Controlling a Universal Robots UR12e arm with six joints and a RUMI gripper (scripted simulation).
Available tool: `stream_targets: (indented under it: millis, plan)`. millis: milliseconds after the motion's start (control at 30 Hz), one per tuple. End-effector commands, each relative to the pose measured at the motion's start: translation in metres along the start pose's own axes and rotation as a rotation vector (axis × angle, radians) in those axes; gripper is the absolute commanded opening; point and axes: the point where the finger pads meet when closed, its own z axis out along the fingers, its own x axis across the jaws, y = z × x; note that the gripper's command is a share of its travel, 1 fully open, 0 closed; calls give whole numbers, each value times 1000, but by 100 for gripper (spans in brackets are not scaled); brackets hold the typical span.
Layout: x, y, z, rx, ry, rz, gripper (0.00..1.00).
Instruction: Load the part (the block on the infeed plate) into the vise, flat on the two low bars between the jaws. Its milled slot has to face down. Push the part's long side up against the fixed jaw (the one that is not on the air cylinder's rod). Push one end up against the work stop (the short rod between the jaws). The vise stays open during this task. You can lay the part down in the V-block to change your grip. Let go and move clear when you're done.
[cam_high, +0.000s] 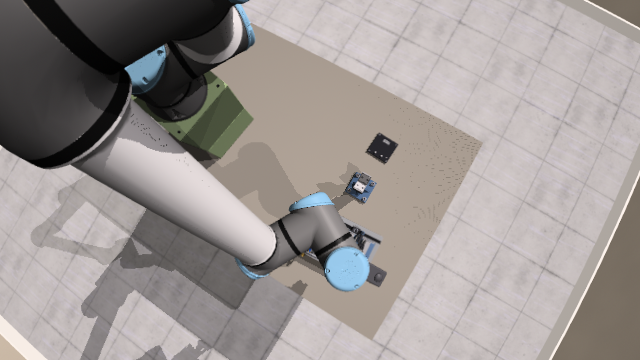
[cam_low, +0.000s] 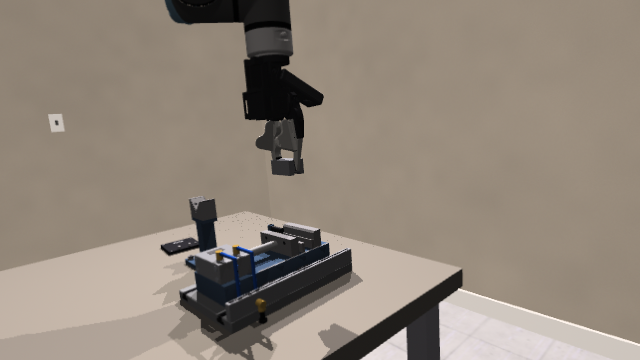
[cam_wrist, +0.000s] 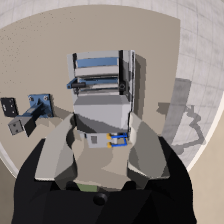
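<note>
While the gripper (cam_low: 287, 159) hangs high above the table (cam_low: 400, 270), its fingers are clamped on the grey part (cam_low: 283, 166), which sits between them in mid-air. Below it on the table lies the open vise (cam_low: 280, 270), with blue hoses (cam_low: 245, 262) at its near end. Behind the vise stands the V-block (cam_low: 202, 209) on its blue post, and beyond that lies the black infeed plate (cam_low: 179, 245).

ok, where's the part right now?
In the exterior view the part is clamped in the gripper, high in the air above the open vise, well off the table.
</note>
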Motion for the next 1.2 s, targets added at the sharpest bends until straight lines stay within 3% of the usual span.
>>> stream_targets:
  millis: [0,1167]
  plan:
    - [1,-1,-1,1,1,-7,0]
    - [7,-1,-1,2,1,-40,0]
